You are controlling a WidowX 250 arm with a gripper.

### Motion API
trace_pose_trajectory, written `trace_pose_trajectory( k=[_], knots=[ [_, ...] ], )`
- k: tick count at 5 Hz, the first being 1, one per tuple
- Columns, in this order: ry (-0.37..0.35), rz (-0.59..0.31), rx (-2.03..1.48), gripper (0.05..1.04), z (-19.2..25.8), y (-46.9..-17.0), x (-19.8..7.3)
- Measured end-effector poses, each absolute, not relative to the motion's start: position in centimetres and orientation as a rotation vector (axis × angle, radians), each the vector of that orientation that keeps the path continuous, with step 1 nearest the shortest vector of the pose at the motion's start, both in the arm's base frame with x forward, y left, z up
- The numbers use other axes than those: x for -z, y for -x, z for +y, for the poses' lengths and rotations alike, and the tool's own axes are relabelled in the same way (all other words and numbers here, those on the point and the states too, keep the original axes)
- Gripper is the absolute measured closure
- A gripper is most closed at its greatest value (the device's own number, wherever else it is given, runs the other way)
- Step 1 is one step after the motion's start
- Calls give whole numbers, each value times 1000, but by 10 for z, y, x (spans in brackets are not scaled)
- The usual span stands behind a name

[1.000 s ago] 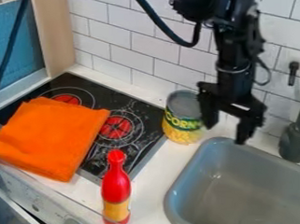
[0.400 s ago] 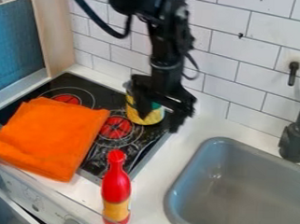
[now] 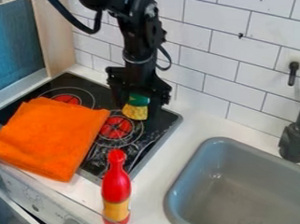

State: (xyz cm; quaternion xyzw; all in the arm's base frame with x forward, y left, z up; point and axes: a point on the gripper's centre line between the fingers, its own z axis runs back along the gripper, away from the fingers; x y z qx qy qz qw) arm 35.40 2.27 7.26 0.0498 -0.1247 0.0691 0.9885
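White wall tiles are running across the top of the frame behind a pale counter, with a black cooktop lying left of centre and a gray sink filling the lower right. At upper centre-left, my gripper is hanging over the back right part of the cooktop. Its fingers are standing apart only by the width of the can, one on either side, and I am pinching its green-and-yellow body between them. Much of the can is hiding behind the gripper, and I cannot tell whether its base is touching the glass or hovering just above it.

As I judge it, the grasping is done and the can is already being held over the cooktop; setting it firmly down, if it is hovering, and opening my fingers are remaining undone. Just left of the can, an orange cloth is lying folded over the cooktop's left side, near but apart from it. A red squeeze bottle is standing upright on the counter at lower centre-left, and a dark faucet is rising at the right edge.
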Motion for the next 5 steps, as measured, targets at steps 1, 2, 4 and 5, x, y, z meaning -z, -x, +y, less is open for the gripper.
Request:
trace_pose_trajectory(
  k=[1,2,4,5],
  knots=[
    [-95,-290,-182,83,34,-352,-78],
    [-81,-299,-193,83,36,-346,-83],
    [2,-305,-56,83,8,-301,-120],
    [15,-233,-38,83,2,-272,-128]
  ],
)
